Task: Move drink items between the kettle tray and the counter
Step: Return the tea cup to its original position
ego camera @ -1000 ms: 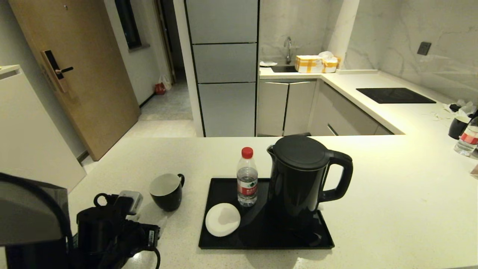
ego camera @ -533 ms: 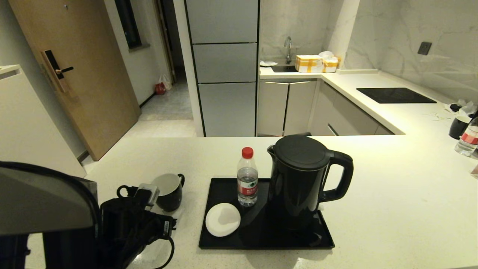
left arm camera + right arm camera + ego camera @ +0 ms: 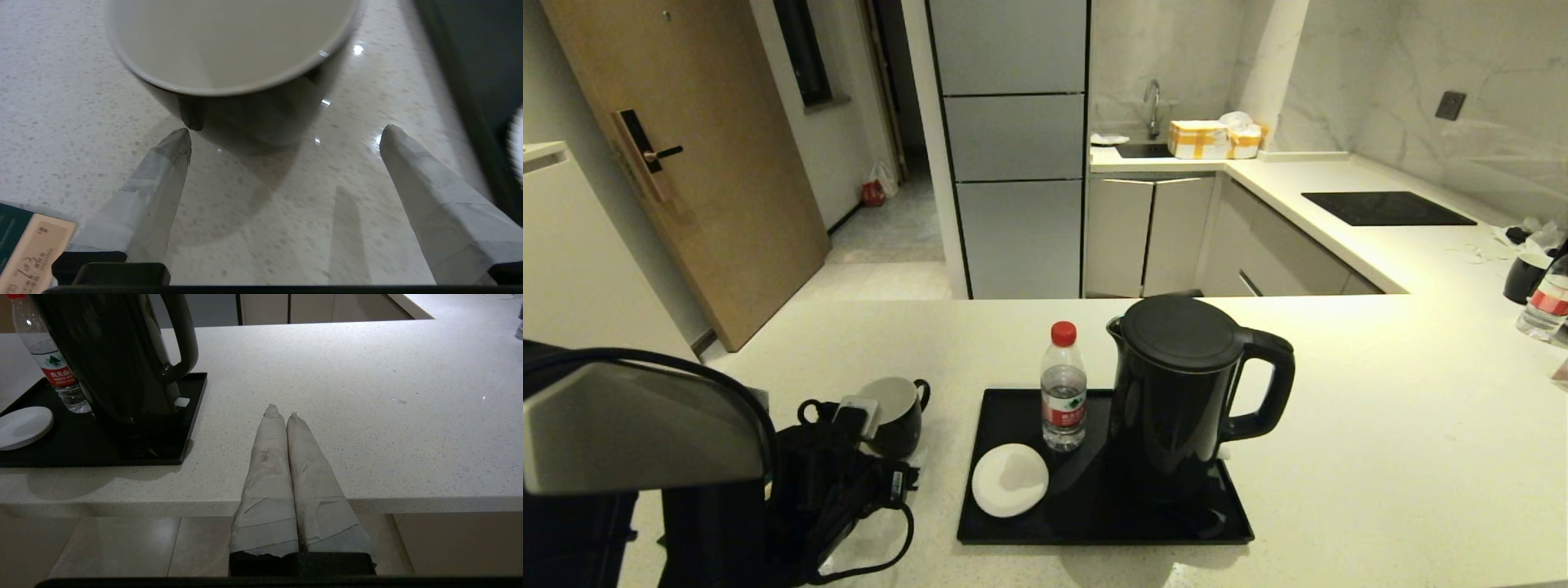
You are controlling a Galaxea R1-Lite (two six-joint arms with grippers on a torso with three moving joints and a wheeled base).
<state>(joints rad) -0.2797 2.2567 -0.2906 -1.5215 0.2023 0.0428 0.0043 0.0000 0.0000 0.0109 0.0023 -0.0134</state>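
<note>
The white-lined black mug stands on the cream counter, left of the black kettle tray. My left gripper is open, low over the counter, its taped fingertips just short of the mug, which sits centred ahead of the gap. In the head view the wrist body covers the fingers. On the tray stand the tall black kettle, the red-capped bottle and the white saucer. My right gripper is shut and empty at the counter's front edge, right of the tray.
A dark green leaflet lies on the counter beside the left fingers. Far right stand a second mug and bottle. The black hob panel is set in the back counter, with a cardboard box by the sink.
My left arm has moved forward and to the right, bringing its wrist up against the near side of the mug. The mug has shifted slightly, and the tray's items have not moved.
</note>
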